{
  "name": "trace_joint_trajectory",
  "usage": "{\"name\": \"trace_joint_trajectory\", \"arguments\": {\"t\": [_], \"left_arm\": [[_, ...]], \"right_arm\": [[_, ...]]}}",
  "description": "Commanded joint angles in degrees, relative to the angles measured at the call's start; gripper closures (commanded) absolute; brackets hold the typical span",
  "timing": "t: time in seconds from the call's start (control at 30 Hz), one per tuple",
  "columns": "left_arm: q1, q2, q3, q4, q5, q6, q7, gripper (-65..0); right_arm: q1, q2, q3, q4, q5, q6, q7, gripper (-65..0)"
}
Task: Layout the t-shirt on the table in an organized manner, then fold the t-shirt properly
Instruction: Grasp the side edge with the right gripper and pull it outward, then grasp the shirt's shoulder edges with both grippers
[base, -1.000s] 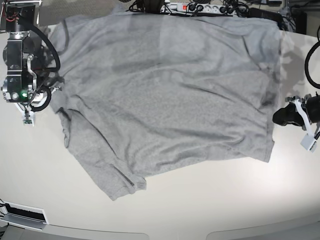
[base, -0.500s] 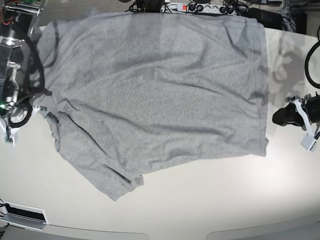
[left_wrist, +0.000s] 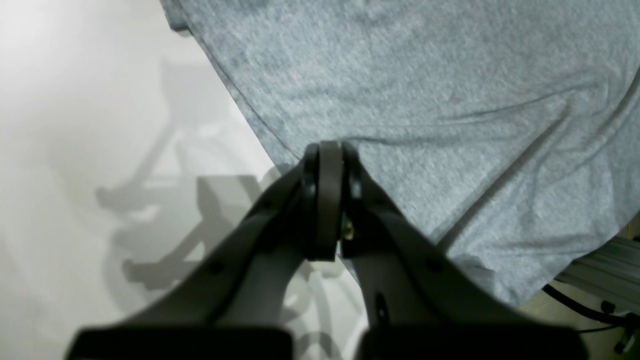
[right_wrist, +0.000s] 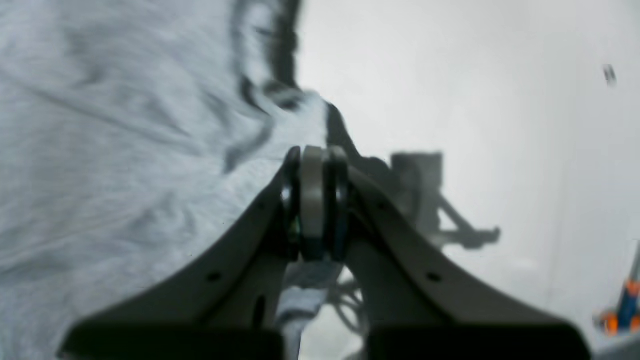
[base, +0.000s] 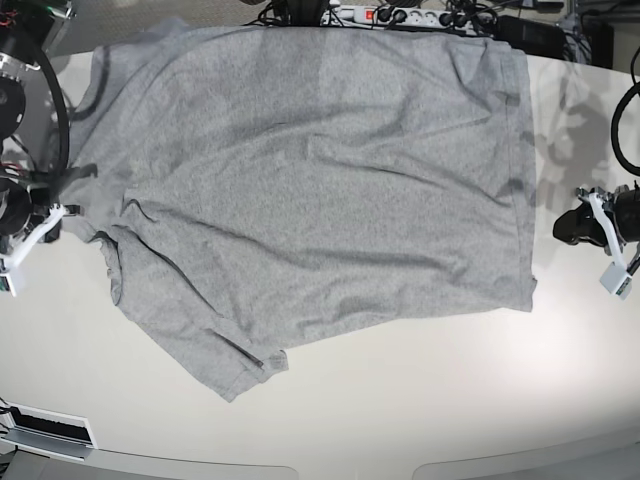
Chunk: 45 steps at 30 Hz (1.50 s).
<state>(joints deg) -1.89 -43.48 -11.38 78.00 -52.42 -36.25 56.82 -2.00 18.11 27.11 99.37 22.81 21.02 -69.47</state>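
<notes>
The heather-grey t-shirt (base: 300, 180) lies spread, plain side up, over the far half of the off-white table (base: 400, 420), with one sleeve pointing toward the near left. In the base view my right gripper (base: 68, 208) is at the shirt's left edge. Its wrist view shows it (right_wrist: 314, 152) slightly open, with grey cloth (right_wrist: 100, 125) at the fingertips. My left gripper (base: 562, 230) hovers over bare table just right of the shirt's right hem. In its wrist view it (left_wrist: 326, 147) is shut and empty, and the shirt (left_wrist: 425, 75) lies beyond it.
A power strip with cables (base: 400, 15) runs along the table's far edge. A white and black fixture (base: 50, 430) sits at the near left corner. A metal rail (left_wrist: 600, 270) shows past the shirt, and an orange item (right_wrist: 620, 310) sits at the table's side.
The shirt slid toward the base view's left together with my right gripper, and its right hem pulled straighter. My left gripper barely moved.
</notes>
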Motion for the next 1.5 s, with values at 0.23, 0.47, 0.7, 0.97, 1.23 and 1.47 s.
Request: {"name": "trace_joint_trajectory", "arguments": {"t": [0.23,0.47,0.7,0.97,1.23,1.47], "left_arm": [[-0.96,-1.44,-0.76,0.74,-4.35,-1.44,1.22,0.0],[-0.96,-1.44,-0.76,0.74,-11.41,-3.75,5.84,0.0],[-0.61,-1.42,-0.76,1.01,-11.8,-3.75,6.27,0.0],[8.44,-1.42,-0.76,11.39,-11.72,-3.75,6.23,0.0],[16.87,-0.13,-0.74,16.87,-5.79,-3.75,2.69,0.0],[18.27,5.38,-0.74,16.33,4.22,-3.75,-0.68,0.0]], "right_arm": [[-1.36,1.09,0.33,0.87,-5.27,-4.52,3.45,-50.0],[-1.36,1.09,0.31,0.87,-4.83,-2.05,2.58,-11.4],[-2.01,1.11,0.31,0.92,4.92,4.17,1.05,0.0],[-9.46,1.07,0.31,0.94,27.28,16.76,-5.18,0.0],[-16.13,0.79,0.24,0.96,31.04,18.98,-6.25,0.0],[-18.67,0.76,-2.93,0.68,25.4,18.98,-2.1,0.0]]}}
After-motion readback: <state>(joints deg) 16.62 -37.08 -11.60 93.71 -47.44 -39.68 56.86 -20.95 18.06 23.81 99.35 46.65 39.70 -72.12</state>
